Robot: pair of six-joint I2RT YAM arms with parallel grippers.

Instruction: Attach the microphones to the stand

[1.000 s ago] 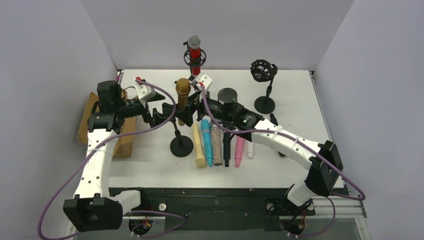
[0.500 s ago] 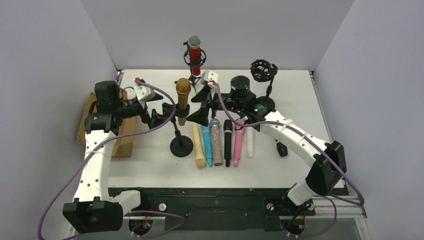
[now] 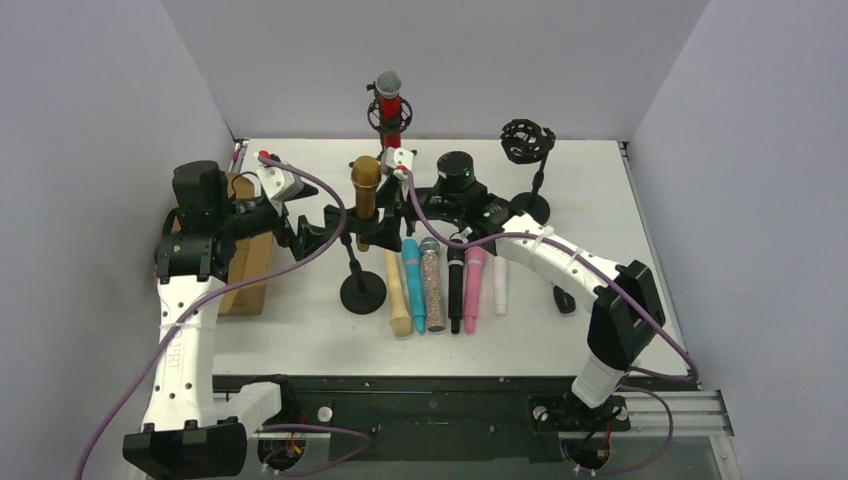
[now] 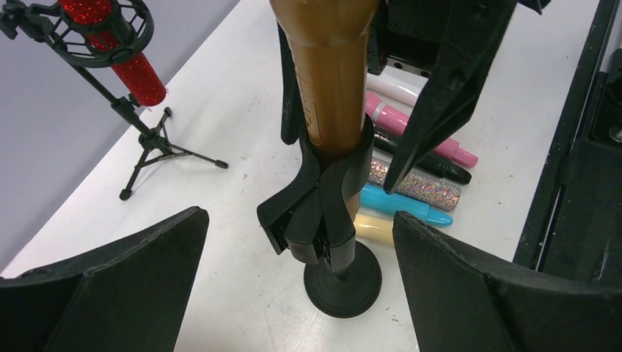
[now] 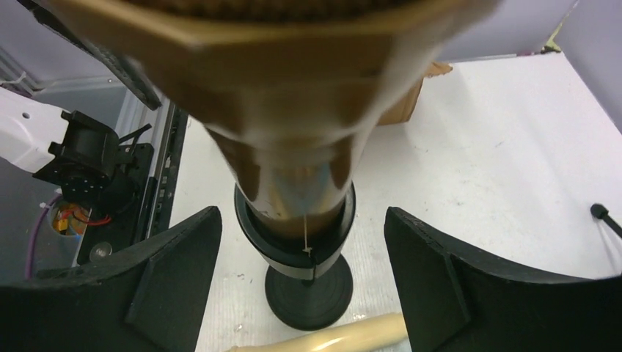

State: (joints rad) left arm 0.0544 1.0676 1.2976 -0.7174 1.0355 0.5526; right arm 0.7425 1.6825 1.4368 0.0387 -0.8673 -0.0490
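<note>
A golden-brown microphone stands upright in the clip of a round-based stand. My left gripper is open just left of the clip, its jaws wide on either side and not touching. My right gripper is open at the microphone's right; the golden body and clip ring sit between its fingers. A red microphone sits in a back stand. Cream, teal, glittery, black, pink and white microphones lie in a row.
An empty shock-mount stand stands at the back right on a round base. A cardboard box lies at the table's left edge under the left arm. A small black piece lies right of the row.
My right gripper is still at the golden-brown microphone, on its right. The left arm has drawn back slightly to the left.
</note>
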